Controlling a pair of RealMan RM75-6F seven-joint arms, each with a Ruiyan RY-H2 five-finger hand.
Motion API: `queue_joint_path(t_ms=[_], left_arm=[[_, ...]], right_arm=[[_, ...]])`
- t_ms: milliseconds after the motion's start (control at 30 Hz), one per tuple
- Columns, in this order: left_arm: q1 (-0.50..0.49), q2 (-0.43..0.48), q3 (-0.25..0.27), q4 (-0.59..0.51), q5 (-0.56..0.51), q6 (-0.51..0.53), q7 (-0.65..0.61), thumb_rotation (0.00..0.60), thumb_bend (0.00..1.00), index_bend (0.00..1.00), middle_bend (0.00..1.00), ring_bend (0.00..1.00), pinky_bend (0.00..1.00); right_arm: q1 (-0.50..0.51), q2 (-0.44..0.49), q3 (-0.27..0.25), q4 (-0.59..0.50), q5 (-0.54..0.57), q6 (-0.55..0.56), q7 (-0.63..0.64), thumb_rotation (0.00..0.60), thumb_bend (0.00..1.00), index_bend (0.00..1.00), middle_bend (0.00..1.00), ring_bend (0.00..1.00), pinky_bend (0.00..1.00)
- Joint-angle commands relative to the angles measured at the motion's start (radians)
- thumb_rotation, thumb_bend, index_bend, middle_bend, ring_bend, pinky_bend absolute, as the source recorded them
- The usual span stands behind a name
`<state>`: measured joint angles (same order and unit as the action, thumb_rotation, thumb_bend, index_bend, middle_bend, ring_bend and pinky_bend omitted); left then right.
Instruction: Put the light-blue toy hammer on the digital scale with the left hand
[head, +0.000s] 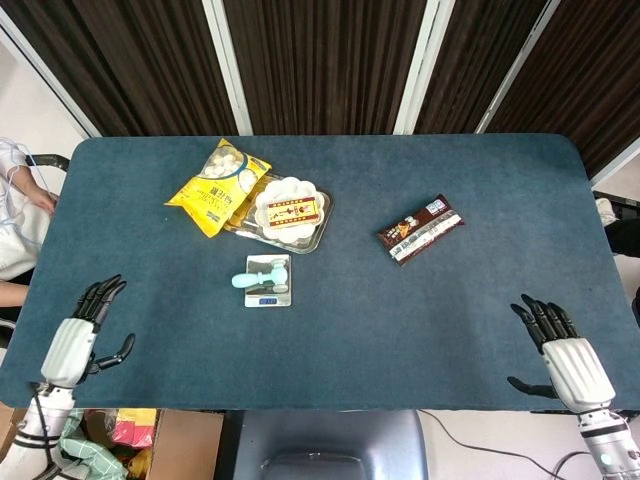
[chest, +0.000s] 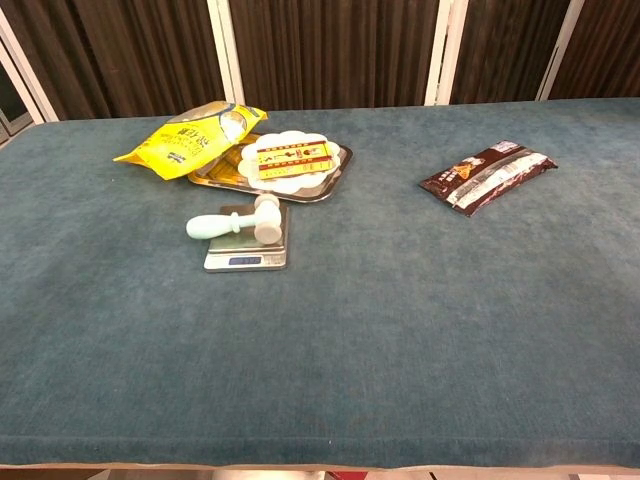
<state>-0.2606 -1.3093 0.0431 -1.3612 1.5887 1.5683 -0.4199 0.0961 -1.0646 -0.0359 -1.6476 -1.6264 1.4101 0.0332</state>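
Observation:
The light-blue toy hammer (head: 257, 278) (chest: 235, 224) lies on the small silver digital scale (head: 268, 294) (chest: 246, 259), head to the right and handle sticking out past the scale's left edge. Nothing touches it. My left hand (head: 78, 340) is open at the table's front left corner, fingers spread, far from the scale. My right hand (head: 562, 359) is open at the front right corner with nothing in it. Neither hand shows in the chest view.
Behind the scale a metal tray (head: 317, 224) (chest: 340, 166) carries a white scalloped packet (head: 287, 207). A yellow snack bag (head: 219, 185) (chest: 190, 136) lies to its left. A dark brown wrapper (head: 420, 228) (chest: 487, 175) lies at the right middle.

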Motion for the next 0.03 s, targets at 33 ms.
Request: queue_joint_path(t_ms=[33], left_arm=[[0.058,0.030,0.025,0.049,0.065,0.082,0.008,0.600,0.40,0.00,0.00,0.00,0.02]], right_arm=[[0.003,-0.004,-0.003,-0.007,-0.004,-0.004,-0.009,0.600,0.06,0.00,0.00,0.00,0.00]])
